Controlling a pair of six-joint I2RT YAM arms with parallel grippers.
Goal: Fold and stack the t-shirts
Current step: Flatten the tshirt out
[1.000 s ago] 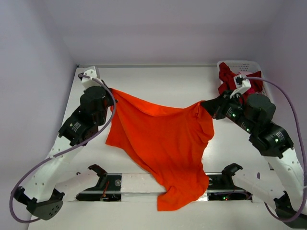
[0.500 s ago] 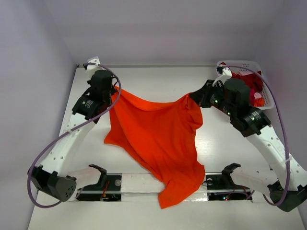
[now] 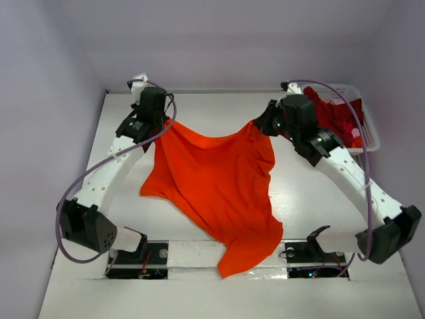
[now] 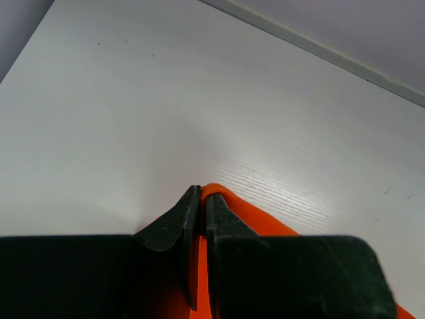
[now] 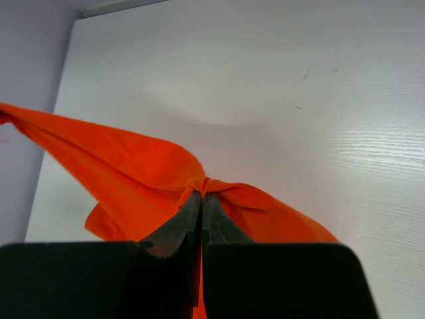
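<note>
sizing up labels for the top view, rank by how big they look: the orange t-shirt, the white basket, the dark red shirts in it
1. orange t-shirt, clearly largest.
2. white basket, partly hidden behind the right arm.
3. dark red shirts, bunched inside the basket, so smaller than it.

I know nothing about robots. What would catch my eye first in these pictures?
A bright orange t-shirt dominates mid-table, stretched between the two arms and sagging toward the near edge. The left fingers and right fingers are each pinched shut on its far edge. At the far right, a white basket holds dark red shirts.
</note>
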